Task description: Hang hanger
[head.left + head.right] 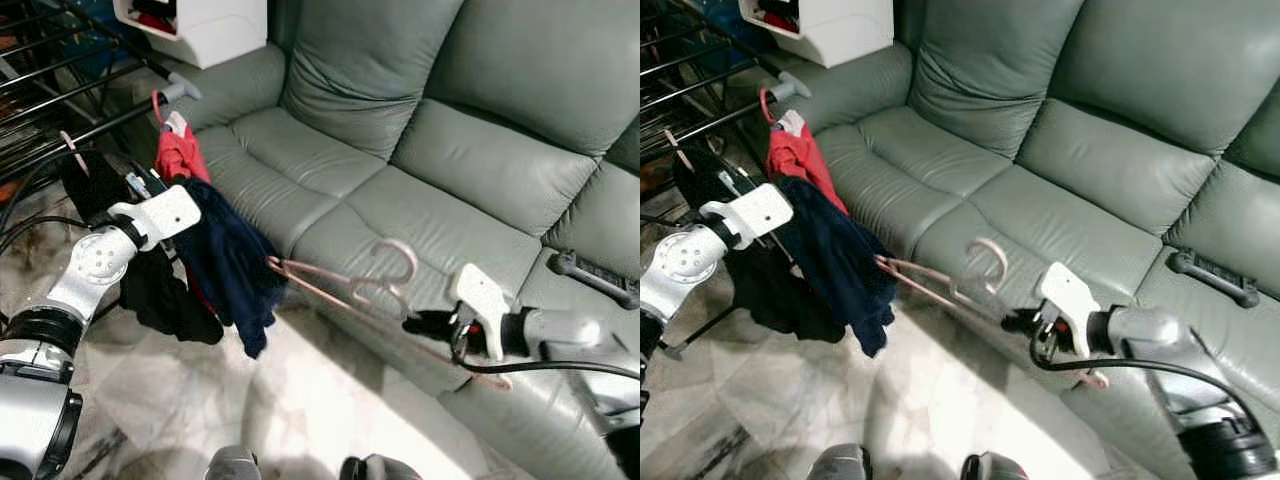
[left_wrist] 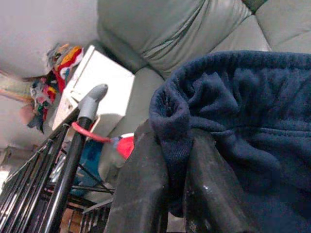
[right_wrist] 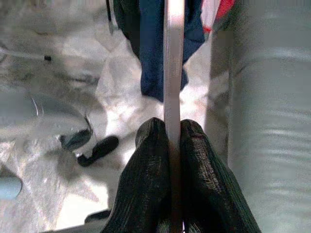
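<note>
Behind, grey-green leather sofa (image 1: 420,150) over pale marble floor (image 1: 200,400).

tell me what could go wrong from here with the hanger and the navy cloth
1. The right end effector pinches only the thin edge of the pink hanger, so it may twist or slip.
2. The left end effector holds just a fold of the navy cloth; it could pull free and drop to the floor.
3. The hanger's hook points toward the sofa, away from the rack, so hooking on may miss.
</note>
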### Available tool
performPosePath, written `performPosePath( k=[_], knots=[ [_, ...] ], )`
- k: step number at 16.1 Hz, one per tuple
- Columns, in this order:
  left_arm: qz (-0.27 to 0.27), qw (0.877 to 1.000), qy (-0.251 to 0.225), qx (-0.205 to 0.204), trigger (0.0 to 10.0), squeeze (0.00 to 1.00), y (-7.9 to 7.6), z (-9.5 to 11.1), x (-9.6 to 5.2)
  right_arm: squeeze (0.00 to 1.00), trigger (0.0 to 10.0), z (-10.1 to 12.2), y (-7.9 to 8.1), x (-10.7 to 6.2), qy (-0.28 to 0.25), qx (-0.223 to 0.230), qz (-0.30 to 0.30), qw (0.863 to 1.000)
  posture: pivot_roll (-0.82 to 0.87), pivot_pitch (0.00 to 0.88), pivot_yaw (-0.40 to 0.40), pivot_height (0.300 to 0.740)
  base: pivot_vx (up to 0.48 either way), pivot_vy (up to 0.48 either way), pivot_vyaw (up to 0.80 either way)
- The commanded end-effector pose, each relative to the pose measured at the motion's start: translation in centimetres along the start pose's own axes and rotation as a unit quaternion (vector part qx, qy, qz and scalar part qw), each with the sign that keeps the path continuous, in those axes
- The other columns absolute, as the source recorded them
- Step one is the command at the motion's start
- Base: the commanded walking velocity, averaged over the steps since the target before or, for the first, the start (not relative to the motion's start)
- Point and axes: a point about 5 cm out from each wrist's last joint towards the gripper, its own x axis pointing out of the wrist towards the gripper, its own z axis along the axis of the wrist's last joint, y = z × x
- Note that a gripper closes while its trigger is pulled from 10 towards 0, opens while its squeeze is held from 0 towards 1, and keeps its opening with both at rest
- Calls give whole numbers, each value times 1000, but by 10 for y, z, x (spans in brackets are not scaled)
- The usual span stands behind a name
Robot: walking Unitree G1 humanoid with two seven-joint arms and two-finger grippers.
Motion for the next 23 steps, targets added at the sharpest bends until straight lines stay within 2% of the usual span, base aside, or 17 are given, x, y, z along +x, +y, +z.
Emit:
performPosePath(
  k=[1,4,6,13,16,17,19,20,23],
  knots=[
    [9,1000,-3,0,10000,0,7,1,1,0,10000,11,-5,-10,-25,-6,-10,1000,-58,51,-12,740,0,0,0],
    [8,999,-34,-9,10000,0,0,11,4,0,10000,5,-12,-11,-10,-13,-39,999,-57,57,-10,740,0,0,0],
    [15,998,-61,-11,10000,0,3,19,5,0,10000,1,-13,-8,-9,-7,-40,999,-53,56,-13,740,0,0,0],
    [11,995,-102,-4,10000,0,2,31,5,0,10000,1,-18,-3,-16,-5,-46,999,-41,53,-14,740,0,0,0],
    [17,988,-151,2,10000,0,0,49,9,0,10000,1,-15,6,-23,7,-28,999,-44,49,-11,740,0,0,0],
    [8,986,-168,11,10000,0,-5,55,9,0,10000,7,-15,6,-43,11,-22,999,-30,48,-15,740,0,0,0],
    [-8,986,-163,23,10000,0,-10,52,8,0,10000,28,-21,-1,-107,33,-20,994,-29,48,-12,740,0,0,0],
    [-12,988,-148,29,10000,0,-12,46,7,0,10000,37,-27,-7,-123,25,-32,992,-31,46,-10,740,0,0,0],
    [-11,994,-97,46,10000,0,-12,31,7,0,10000,45,-34,-14,-128,2,-55,990,-36,35,-5,740,0,0,0]
  ],
)
